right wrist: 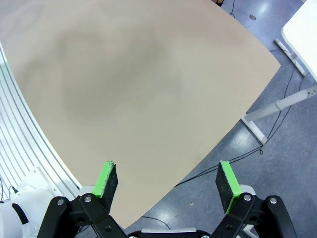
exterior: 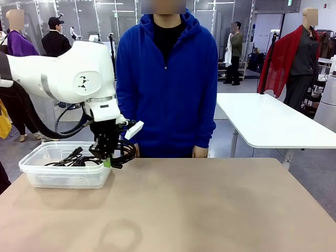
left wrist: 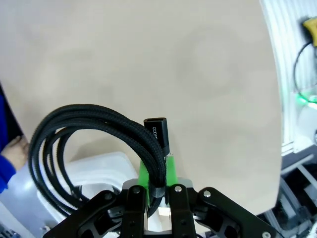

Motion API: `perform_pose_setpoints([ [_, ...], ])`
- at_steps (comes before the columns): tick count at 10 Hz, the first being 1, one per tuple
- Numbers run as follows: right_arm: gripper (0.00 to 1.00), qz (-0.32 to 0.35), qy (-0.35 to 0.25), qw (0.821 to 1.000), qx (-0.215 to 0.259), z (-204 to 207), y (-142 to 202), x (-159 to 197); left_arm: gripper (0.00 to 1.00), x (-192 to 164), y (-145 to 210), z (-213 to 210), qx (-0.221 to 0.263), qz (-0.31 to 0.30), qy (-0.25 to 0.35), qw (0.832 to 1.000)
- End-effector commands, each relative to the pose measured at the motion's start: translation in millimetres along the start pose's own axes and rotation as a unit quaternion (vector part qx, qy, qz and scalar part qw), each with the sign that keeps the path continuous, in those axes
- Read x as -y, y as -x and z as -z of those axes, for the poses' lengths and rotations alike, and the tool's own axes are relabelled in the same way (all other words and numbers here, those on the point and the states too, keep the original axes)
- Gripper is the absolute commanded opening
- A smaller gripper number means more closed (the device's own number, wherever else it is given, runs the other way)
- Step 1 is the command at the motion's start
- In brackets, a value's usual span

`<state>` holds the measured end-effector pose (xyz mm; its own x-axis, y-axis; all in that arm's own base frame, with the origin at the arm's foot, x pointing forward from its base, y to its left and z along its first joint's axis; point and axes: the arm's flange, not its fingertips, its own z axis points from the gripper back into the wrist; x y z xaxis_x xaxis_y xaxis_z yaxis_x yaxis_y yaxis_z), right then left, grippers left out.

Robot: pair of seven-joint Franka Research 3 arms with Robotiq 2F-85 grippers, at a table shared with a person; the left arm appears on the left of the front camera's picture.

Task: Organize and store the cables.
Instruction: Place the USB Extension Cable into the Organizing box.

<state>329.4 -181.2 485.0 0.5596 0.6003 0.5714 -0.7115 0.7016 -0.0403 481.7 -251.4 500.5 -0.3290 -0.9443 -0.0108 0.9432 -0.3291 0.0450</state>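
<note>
At the near edge of the beige counter, the right gripper hangs above bare surface with its green-padded fingers spread wide and nothing between them; the counter's corner and grey floor lie beyond. Farther in, at the counter's left side, the left gripper points down over the right end of a clear plastic bin, its fingers pinched nearly together on a coiled black braided cable. The wrist view shows the coil's gathered strands clamped between the green pads, the loop arching out to one side and a small rectangular black plug standing just past the fingertips. In the front view the held coil hangs at the bin's right rim, partly outside it. More black cables lie in a loose tangle inside the bin. Across the counter, a person in a blue hooded top stands facing the robot, one hand hanging at the far edge.
</note>
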Motion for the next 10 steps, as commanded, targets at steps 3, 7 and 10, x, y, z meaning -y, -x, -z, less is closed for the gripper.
perform_pose_setpoints([
  [3,1.00,0.005,0.004,1.000,0.004,0.5,-1.3,0.3,0.15,3.3,47.0,3.3,0.036,-0.022,-0.040,0.998],
  [7,1.00,0.005,0.004,1.000,0.004,0.5,-1.3,0.3,0.15,-14.8,84.3,5.1,0.037,-0.036,-0.067,0.996],
  [10,1.00,0.005,0.004,1.000,0.004,0.5,-1.3,0.3,0.15,-27.9,94.2,6.7,0.023,-0.068,-0.073,0.995],
])
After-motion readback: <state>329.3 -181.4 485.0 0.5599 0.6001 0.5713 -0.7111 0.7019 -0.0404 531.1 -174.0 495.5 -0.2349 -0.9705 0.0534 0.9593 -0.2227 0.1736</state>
